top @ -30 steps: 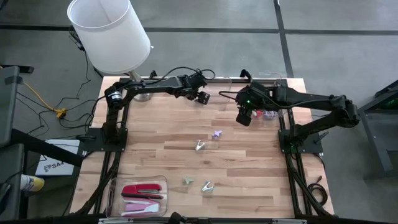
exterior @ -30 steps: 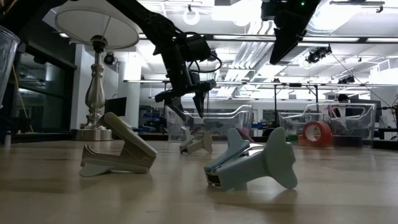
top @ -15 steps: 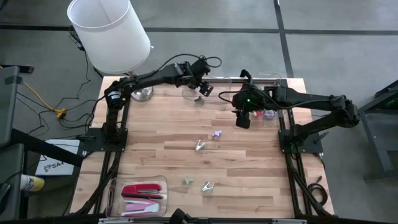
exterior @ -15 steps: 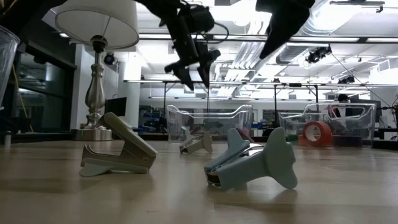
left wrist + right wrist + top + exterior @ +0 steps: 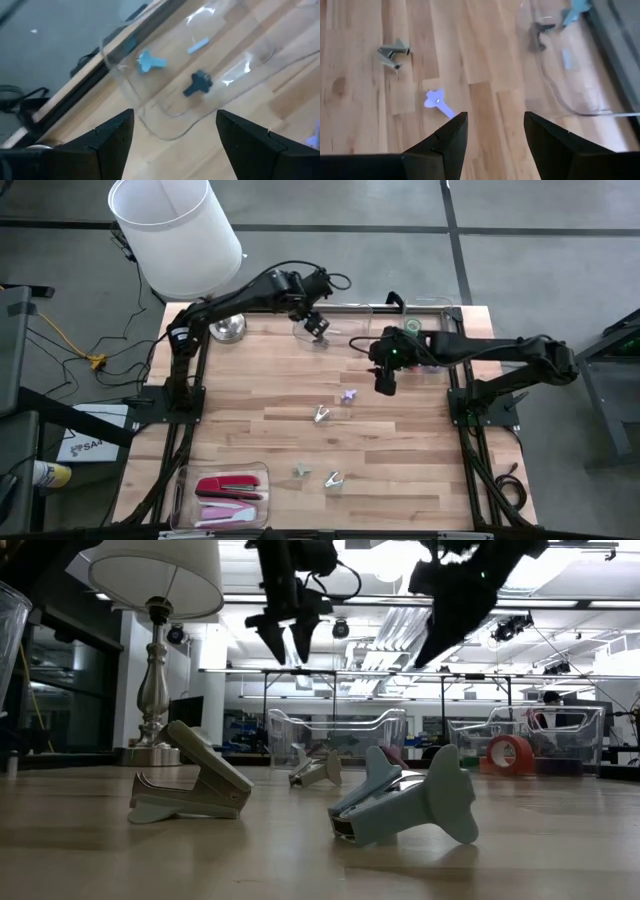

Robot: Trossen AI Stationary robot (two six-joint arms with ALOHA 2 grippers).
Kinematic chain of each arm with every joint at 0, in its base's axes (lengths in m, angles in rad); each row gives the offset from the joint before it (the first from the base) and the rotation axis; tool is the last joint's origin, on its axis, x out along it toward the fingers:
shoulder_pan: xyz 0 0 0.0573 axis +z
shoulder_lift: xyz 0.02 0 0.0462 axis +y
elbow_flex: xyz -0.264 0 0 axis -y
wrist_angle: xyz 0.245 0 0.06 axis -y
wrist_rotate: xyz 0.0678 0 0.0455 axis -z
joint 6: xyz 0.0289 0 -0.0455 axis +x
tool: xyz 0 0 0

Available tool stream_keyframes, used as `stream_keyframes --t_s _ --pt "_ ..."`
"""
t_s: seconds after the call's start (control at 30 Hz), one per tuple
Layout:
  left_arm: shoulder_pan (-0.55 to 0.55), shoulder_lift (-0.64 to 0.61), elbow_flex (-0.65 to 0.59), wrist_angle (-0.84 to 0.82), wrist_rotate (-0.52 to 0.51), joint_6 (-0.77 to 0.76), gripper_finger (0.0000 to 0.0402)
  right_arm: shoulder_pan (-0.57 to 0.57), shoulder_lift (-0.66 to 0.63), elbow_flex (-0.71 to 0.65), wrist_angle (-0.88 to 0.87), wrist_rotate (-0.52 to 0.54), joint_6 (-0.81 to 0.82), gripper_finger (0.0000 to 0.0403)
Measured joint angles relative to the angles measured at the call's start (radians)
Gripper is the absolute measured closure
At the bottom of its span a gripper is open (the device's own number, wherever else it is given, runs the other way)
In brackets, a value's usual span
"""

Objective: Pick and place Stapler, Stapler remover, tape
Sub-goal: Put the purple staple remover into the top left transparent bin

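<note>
My left gripper (image 5: 316, 323) hangs open and holds nothing, high above a clear bin (image 5: 165, 120) at the table's far edge. In the bin lie a blue stapler remover (image 5: 148, 61) and a dark one (image 5: 198, 84). My right gripper (image 5: 385, 380) is open and holds nothing, in the air right of a purple stapler remover (image 5: 437, 101) that lies on the wood. A beige remover (image 5: 392, 52) lies just in front and to the left of it. A red stapler (image 5: 228, 484) lies in a clear tray at the near left. A red-orange tape roll (image 5: 508, 753) stands in a bin at the far right.
Two more removers (image 5: 303, 470) (image 5: 333, 479) lie near the table's front. A lamp with a white shade (image 5: 175, 230) stands at the far left corner. Bare wood lies between the removers and the right edge.
My left gripper has risen well above the far bin and rolled about its own line, staying open. My right gripper has come down and tipped a little toward the near edge, closer to the purple remover. Nothing on the table has moved.
</note>
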Motion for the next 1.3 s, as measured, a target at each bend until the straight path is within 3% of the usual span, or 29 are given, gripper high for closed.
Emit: stream_keyframes --t_s 0.33,0.57,0.77,1.3 --pt "-0.083 -0.057 0.000 -0.066 -0.074 -0.006 0.0124 0.000 0.000 -0.193 0.244 -0.129 -0.153 0.0217" --pt "-0.118 -0.090 -0.001 -0.122 -0.103 -0.029 0.0124 0.000 0.000 -0.390 0.615 -0.214 -0.218 0.0217" --pt "-0.145 -0.107 -0.001 -0.126 -0.105 -0.039 0.0124 0.000 0.000 -0.534 0.888 -0.212 -0.235 0.0217" --pt "-0.159 -0.125 -0.002 -0.156 -0.097 -0.068 0.0124 0.000 0.191 -0.480 0.907 -0.277 -0.327 0.0217"
